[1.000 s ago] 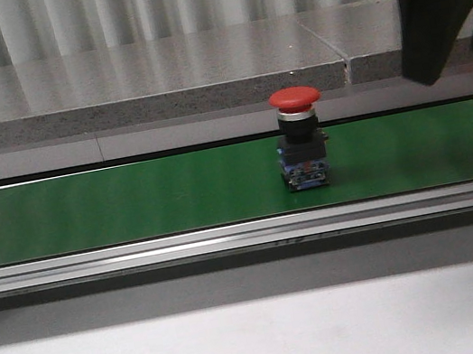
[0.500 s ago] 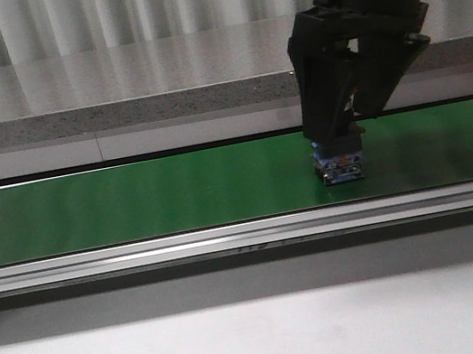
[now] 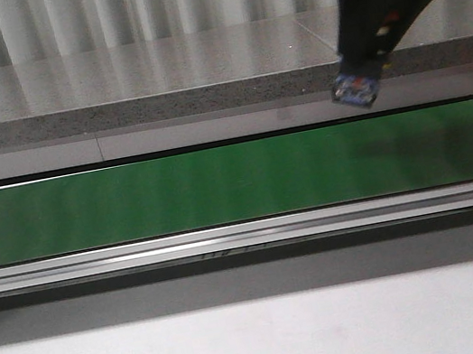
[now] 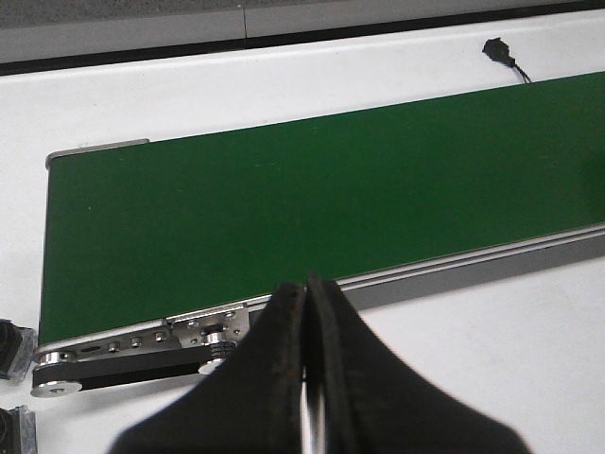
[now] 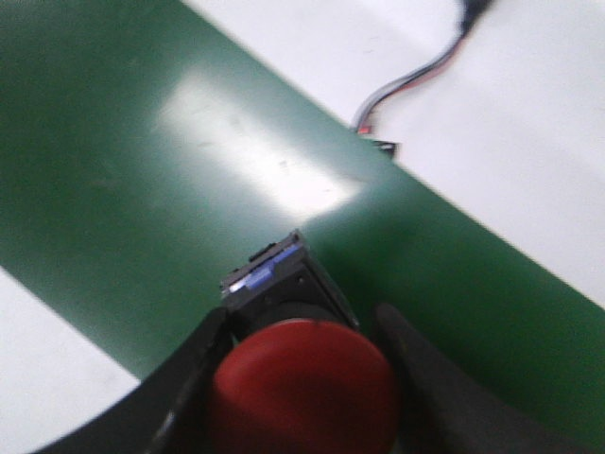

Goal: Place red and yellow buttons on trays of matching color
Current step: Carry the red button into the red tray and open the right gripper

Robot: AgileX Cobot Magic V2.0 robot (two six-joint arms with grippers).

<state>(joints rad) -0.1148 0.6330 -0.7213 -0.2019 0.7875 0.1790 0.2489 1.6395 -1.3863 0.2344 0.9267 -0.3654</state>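
Holding the red button (image 5: 301, 386) clear above the green belt (image 3: 175, 192), my right gripper (image 3: 376, 47) clamps its cap, arm tilted. Right wrist view alone shows the red cap; front view only its blue base. Left gripper (image 4: 307, 378): jaws pressed together, empty. Half a second ago, the button sat on the belt.

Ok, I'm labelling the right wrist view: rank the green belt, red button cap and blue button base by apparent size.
1. Green belt, most of the frame.
2. Red button cap, held in the right tool; nearness to the camera inflates it.
3. Blue button base, only a sliver showing.
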